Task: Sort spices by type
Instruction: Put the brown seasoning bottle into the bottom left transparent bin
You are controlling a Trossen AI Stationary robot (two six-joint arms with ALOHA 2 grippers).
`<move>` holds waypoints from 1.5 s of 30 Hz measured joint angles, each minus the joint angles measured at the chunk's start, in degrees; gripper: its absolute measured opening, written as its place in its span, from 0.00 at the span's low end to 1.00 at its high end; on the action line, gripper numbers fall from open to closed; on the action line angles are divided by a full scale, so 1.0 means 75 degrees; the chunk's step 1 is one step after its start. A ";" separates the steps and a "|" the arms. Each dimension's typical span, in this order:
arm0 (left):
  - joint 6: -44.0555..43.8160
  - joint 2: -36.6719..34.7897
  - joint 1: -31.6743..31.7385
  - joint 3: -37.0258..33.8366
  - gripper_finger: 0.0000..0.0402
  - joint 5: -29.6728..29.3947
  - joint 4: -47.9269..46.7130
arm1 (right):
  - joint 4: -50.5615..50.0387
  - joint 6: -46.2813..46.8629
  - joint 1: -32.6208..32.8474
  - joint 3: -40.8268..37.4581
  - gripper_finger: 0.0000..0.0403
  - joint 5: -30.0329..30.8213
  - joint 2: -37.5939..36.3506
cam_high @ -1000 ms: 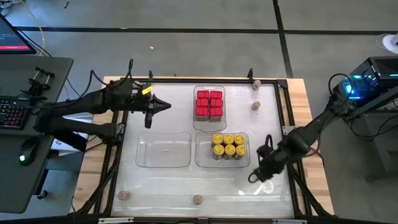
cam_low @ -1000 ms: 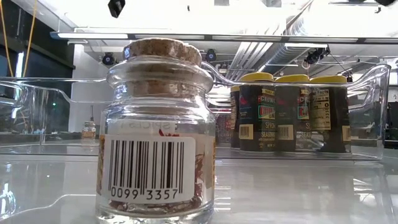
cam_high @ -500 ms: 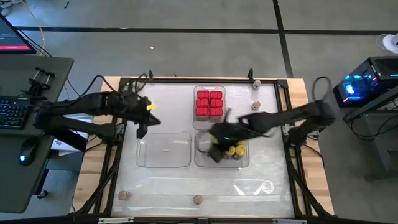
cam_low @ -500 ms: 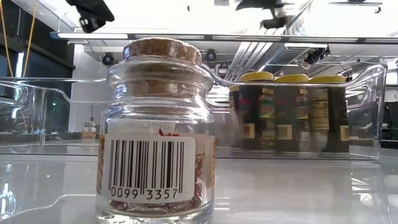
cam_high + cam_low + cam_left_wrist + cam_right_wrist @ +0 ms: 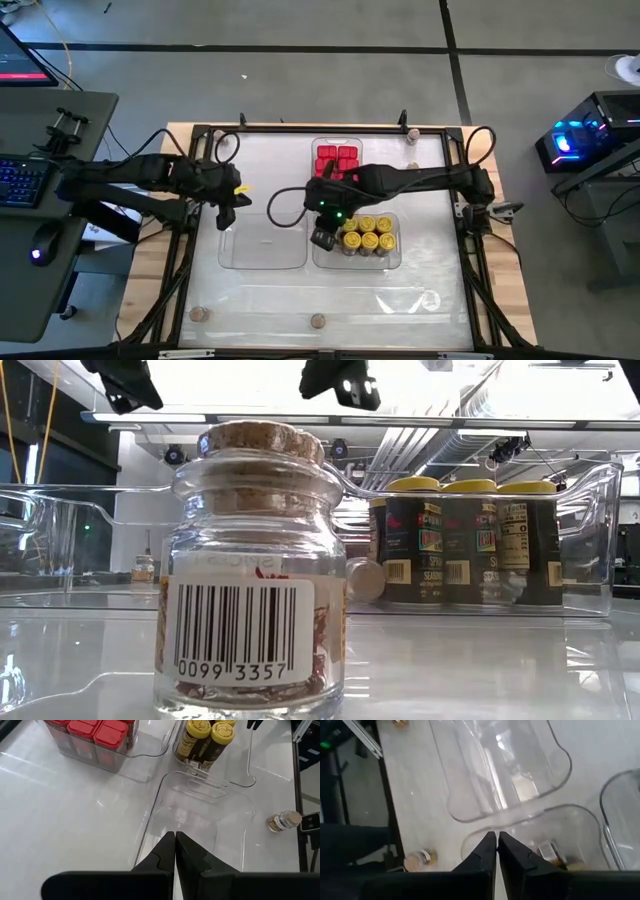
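Red boxy spices (image 5: 337,160) stand in the far clear tray. Yellow-lidded jars (image 5: 368,233) stand in the tray nearer me. A small cork-topped jar (image 5: 363,579) lies on its side at that tray's left end, also seen in the right wrist view (image 5: 551,852). Other small tan jars stand on the table at the far edge (image 5: 411,135) and the near edge (image 5: 200,313) (image 5: 318,321). My right gripper (image 5: 320,238) hangs shut over the yellow tray's left end. My left gripper (image 5: 222,214) hangs shut above the empty tray's far left corner.
An empty clear tray (image 5: 263,240) lies left of the yellow-jar tray. A black frame (image 5: 300,128) runs around the white table top. A desk with keyboard and mouse (image 5: 30,200) stands left of the table, and lit equipment (image 5: 575,140) stands on the right.
My right gripper has swung from the table's near right corner toward the left, across the yellow-jar tray to its left end. My left gripper has drawn back toward the left and near edges. A small jar now lies on its side in the yellow-jar tray.
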 joint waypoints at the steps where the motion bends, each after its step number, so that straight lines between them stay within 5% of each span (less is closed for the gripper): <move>1: 0.0002 -0.0003 -0.0002 0.0000 0.00 -0.0042 0.0003 | -0.0125 -0.0023 0.0000 0.0000 0.04 0.0000 -0.0011; 9: 0.0007 0.0009 0.0001 0.0000 0.00 -0.0247 0.0112 | -0.1080 0.0148 0.0006 -0.0026 0.09 0.0344 0.0207; 19: 0.0012 0.0066 0.0001 0.0000 0.00 -0.0240 0.0430 | -0.1245 -0.2615 0.0120 -0.0041 0.56 0.0449 0.0816; 25: 0.0204 0.0064 0.0001 0.0000 0.00 -0.0211 0.0385 | -0.1574 -0.3238 0.0221 -0.0041 0.76 0.0773 0.1371; 45: 0.1702 0.0064 0.0010 0.0000 0.00 -0.0192 0.0393 | -0.1429 -0.3644 0.0184 -0.0063 0.81 0.0925 0.2042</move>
